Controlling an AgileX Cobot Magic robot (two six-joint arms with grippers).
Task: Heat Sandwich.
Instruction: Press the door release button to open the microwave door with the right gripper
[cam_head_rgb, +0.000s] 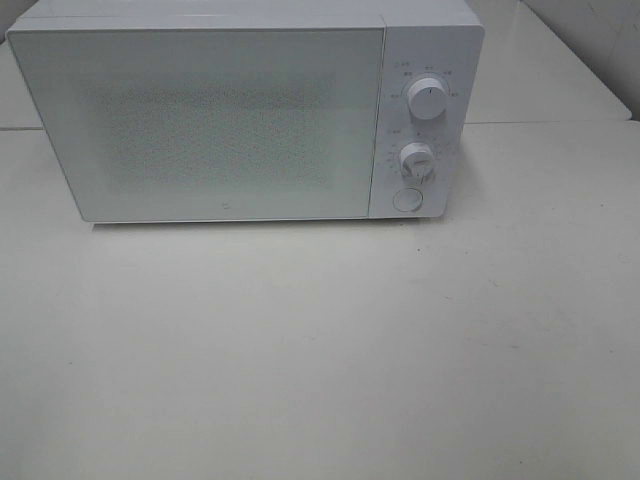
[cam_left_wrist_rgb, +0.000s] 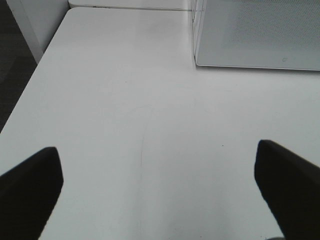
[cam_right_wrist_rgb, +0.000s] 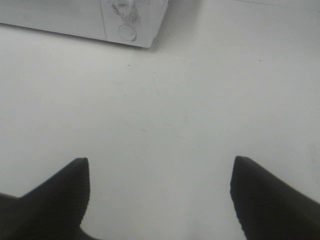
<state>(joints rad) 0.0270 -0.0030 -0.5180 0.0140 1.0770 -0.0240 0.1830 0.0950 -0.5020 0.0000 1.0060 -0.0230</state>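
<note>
The sandwich is out of view in every frame. A white microwave stands at the back of the table with its frosted door shut, two knobs and a round button on its right panel. Neither arm shows in the exterior high view. My left gripper hovers open over bare tabletop, the microwave's lower left corner ahead of it. Open too, my right gripper holds nothing, and the microwave's button corner lies beyond it.
The white table stretches in front of the microwave. A seam between table panels runs to the right of the oven. The table's left edge and dark floor show in the left wrist view.
</note>
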